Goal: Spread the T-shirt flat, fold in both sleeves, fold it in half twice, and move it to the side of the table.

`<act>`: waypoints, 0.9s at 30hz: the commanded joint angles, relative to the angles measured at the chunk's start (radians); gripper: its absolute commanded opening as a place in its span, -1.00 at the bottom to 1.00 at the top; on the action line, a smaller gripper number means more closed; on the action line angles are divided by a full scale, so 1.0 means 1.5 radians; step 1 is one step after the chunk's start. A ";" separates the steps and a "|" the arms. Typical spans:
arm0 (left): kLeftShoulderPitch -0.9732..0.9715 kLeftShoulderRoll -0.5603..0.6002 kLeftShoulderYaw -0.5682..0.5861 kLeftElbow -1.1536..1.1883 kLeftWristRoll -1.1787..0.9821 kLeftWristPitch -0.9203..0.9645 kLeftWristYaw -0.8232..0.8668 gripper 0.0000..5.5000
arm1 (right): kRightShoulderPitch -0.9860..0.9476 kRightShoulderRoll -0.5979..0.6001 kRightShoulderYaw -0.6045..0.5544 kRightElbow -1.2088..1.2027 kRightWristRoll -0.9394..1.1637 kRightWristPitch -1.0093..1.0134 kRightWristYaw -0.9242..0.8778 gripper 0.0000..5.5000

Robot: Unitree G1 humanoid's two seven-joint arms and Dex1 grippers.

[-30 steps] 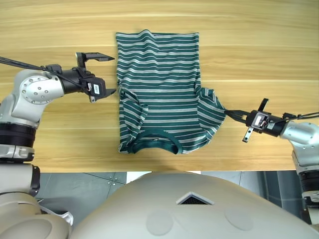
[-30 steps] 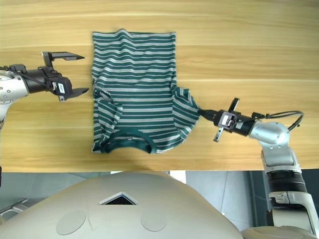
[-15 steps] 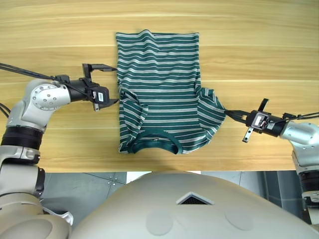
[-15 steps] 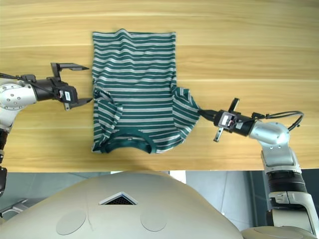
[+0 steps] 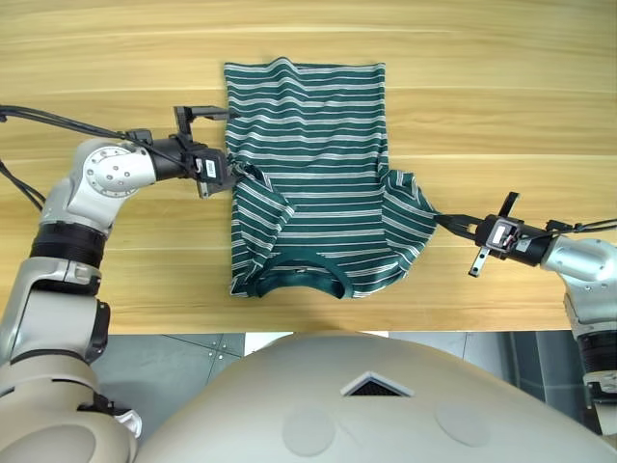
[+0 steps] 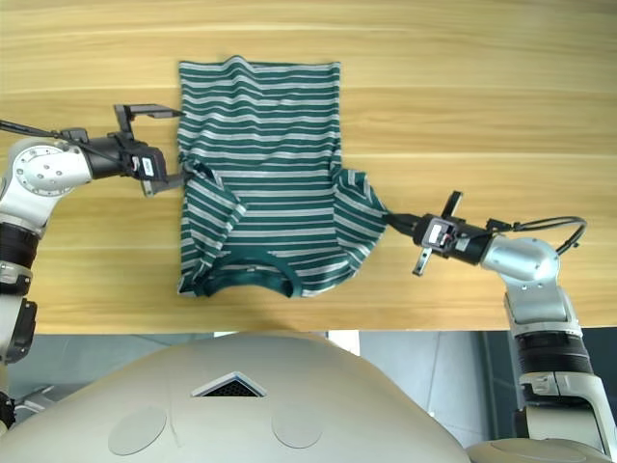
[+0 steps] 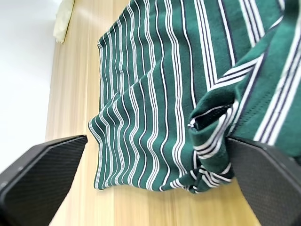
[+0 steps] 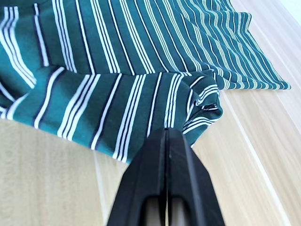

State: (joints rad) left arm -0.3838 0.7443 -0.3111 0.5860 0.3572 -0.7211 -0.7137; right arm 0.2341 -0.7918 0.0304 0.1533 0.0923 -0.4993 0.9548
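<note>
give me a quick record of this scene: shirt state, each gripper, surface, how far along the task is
shirt: green striped T-shirt, collar toward the robot, body mostly flat, both sleeves bunched
surface: wooden table
left: left gripper open, with the bunched sleeve on the robot's left between its fingers
right: right gripper shut on the T-shirt, pinching the tip of the other sleeve, which is drawn out sideways
progress: spreading stage; sleeves not yet laid flat, no fold made
</note>
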 commanded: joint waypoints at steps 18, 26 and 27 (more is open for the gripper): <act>-0.027 -0.029 -0.043 0.065 0.014 -0.044 0.014 0.96 | 0.011 -0.021 -0.077 -0.009 0.010 0.008 -0.046 -0.59; -0.032 -0.028 -0.038 0.069 0.016 -0.039 0.020 0.96 | 0.058 -0.050 -0.065 -0.002 -0.141 0.033 -0.115 -0.32; -0.033 -0.029 -0.038 0.071 0.018 -0.038 0.022 0.96 | 0.057 -0.047 -0.057 -0.001 -0.152 0.035 -0.118 -0.32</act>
State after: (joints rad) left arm -0.4311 0.6939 -0.3740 0.6890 0.3867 -0.7836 -0.6829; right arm 0.3156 -0.8493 -0.0776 0.1607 -0.0999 -0.4608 0.7884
